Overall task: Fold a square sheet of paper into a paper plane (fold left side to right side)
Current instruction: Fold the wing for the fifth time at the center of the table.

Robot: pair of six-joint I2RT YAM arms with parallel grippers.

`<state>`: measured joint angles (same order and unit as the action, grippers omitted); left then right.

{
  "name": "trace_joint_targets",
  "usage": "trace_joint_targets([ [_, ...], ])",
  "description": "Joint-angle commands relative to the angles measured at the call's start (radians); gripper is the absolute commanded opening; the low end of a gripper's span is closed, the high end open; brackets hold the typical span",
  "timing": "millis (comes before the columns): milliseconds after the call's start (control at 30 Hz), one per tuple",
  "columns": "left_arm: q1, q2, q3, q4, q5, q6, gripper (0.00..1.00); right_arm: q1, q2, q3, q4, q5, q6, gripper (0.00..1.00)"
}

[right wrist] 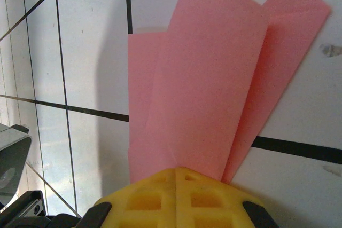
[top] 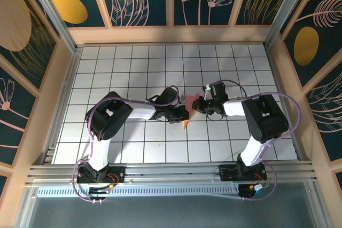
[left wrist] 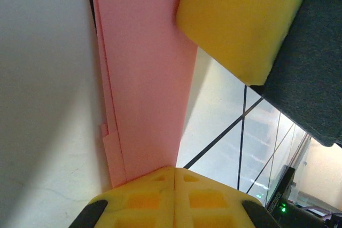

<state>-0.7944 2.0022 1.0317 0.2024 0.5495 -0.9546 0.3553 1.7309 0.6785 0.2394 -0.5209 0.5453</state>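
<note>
**Half-folded plane pinched from both sides at mid-table**

Top external: the paper plane (top: pixel 190 101) is located near the middle of the tiled table (top: pixel 133 62). It is flanked by the left gripper (top: pixel 180 115) and the right gripper (top: pixel 196 105), which are set nose to nose.

Left wrist: the left jaws are pressed together on the end of the pink strip, apparently to anchor it.

Right wrist: the right jaws are likewise closed, pinching the stacked layers. This is judged to stop the creases from springing open.
</note>
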Motion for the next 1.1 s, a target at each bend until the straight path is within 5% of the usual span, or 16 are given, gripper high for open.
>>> trace_joint_targets([
  [0,-0.008,0.02,-0.018,0.005,-0.005,-0.016,0.07,0.0,0.049,-0.02,-0.13,0.05,-0.033,0.0],
  [1067,-0.008,-0.047,-0.05,-0.047,-0.129,0.0,0.05,0.002,0.057,-0.011,-0.153,0.065,-0.041,0.0],
])
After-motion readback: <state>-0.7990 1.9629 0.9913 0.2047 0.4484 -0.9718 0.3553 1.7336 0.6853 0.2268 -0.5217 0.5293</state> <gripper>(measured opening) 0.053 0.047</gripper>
